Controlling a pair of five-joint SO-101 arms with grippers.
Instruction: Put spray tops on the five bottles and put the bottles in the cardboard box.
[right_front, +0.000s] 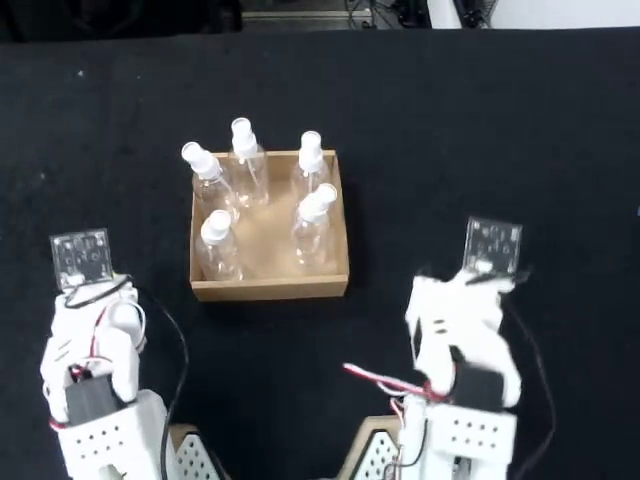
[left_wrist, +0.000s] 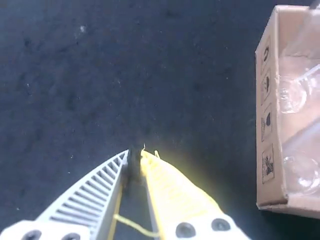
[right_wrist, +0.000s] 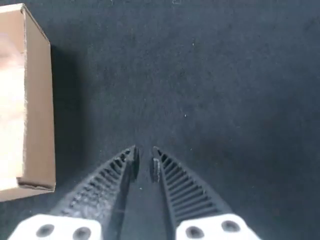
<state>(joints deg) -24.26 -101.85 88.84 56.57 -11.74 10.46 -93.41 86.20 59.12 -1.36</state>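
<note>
The cardboard box (right_front: 268, 287) stands in the middle of the black table. Inside it stand several clear bottles, each with a white spray top, such as one bottle (right_front: 217, 245) at the near left and another bottle (right_front: 315, 222) at the near right. My left gripper (left_wrist: 136, 155) is shut and empty over bare cloth to the left of the box (left_wrist: 267, 125), where clear bottles (left_wrist: 292, 95) show inside. My right gripper (right_wrist: 145, 157) is shut with a thin slit between its tips, empty, to the right of the box (right_wrist: 37, 110).
The left arm (right_front: 90, 350) sits at the near left and the right arm (right_front: 465, 340) at the near right, both folded back near the table's front edge. Black cloth (right_front: 480, 130) covers the table around the box.
</note>
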